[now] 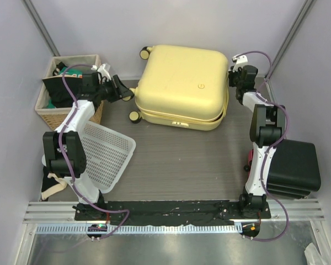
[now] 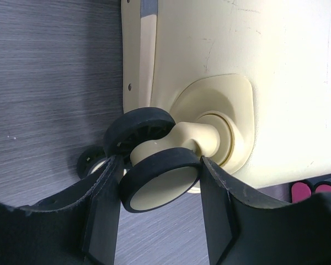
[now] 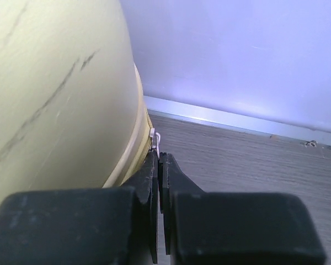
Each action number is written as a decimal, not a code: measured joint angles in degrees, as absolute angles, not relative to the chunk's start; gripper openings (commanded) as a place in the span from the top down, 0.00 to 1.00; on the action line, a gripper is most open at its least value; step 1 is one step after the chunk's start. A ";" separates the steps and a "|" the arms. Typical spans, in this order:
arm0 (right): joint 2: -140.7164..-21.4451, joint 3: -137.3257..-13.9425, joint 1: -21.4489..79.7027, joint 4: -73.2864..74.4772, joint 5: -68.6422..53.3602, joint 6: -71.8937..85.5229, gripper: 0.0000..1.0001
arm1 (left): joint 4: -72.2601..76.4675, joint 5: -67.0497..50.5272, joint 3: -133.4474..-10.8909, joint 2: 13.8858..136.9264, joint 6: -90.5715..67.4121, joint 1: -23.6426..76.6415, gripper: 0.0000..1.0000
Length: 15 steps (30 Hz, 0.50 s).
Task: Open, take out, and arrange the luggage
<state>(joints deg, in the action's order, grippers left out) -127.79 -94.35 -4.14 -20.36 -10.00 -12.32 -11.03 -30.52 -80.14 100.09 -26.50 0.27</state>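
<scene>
The luggage [image 1: 182,83] is a large pale-yellow hard-shell suitcase lying flat at the back of the table, lid down. My left gripper [image 1: 127,94] is at its left side. In the left wrist view, that gripper [image 2: 160,163] is shut on a cream-and-black caster wheel [image 2: 160,185], one finger pressed against each side. My right gripper [image 1: 231,77] is at the suitcase's right rear corner. In the right wrist view its jaws [image 3: 159,155] are shut on a small white zipper pull [image 3: 156,138] at the shell's seam [image 3: 135,149].
A wicker basket [image 1: 74,57] holding dark clothes stands at the back left. A white mesh tray [image 1: 107,152] lies tilted by the left arm. A black hard case [image 1: 295,165] sits at the right. Walls close in behind and on both sides.
</scene>
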 measured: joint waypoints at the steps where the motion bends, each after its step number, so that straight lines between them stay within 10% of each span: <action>1: -128.64 -95.44 -4.14 -20.29 -10.11 -12.27 0.97 | -10.96 -30.46 -80.03 99.98 -26.52 0.27 1.00; 10: -129.91 -96.77 -6.22 -25.45 -10.20 -8.21 0.09 | -9.23 -30.94 -77.97 97.32 -31.44 -0.10 1.00; 15: -121.58 -89.25 -8.10 -25.54 -7.18 -3.51 0.06 | -5.98 -31.40 -77.56 95.11 -36.75 -0.23 1.00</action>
